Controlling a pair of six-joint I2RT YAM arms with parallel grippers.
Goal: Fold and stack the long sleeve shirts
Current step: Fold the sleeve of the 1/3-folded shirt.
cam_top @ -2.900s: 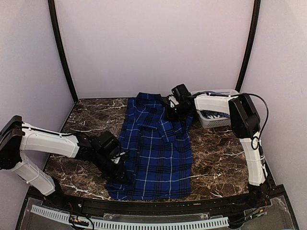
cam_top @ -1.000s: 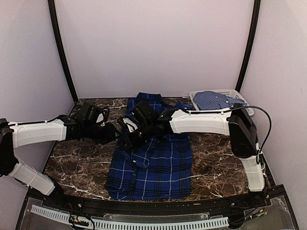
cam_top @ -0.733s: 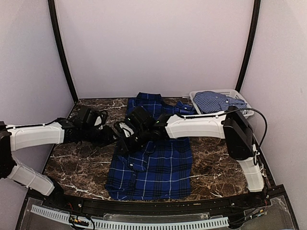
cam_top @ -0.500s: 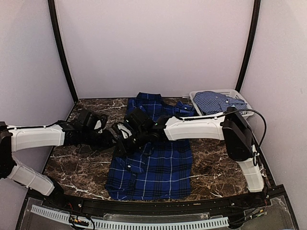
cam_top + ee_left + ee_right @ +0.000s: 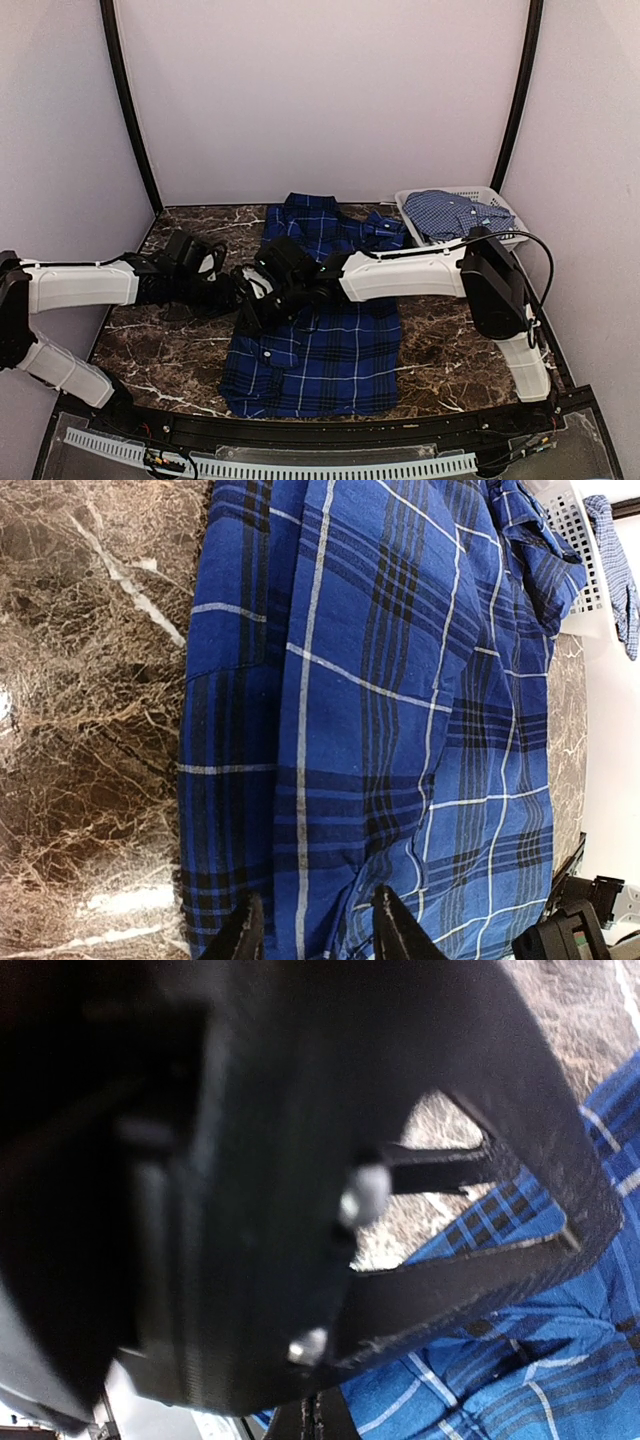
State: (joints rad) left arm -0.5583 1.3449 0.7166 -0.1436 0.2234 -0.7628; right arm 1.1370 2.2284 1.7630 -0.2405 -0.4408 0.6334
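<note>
**A:** Entry one, top external?

**B:** Fixed and high at the near edge, facing forward and down toward the back wall. Distant. It takes in the whole table (image 5: 170, 350), left arm (image 5: 80, 285), right arm (image 5: 410, 272), dark plaid shirt (image 5: 330, 350) and basket (image 5: 462, 190).

**A:** Entry two, left wrist?

**B:** Low and near, looking down and across the table toward its right side. The left jaws' tips sit at the bottom edge.

**A:** Entry three, right wrist?

**B:** Very near. The left gripper's dark, blurred bodywork blocks most of the frame, with glimpses past it.

**A:** Shared ground?

**B:** The plaid shirt and marble table appear in all three views. The basket appears in the top and left wrist views only.
</note>
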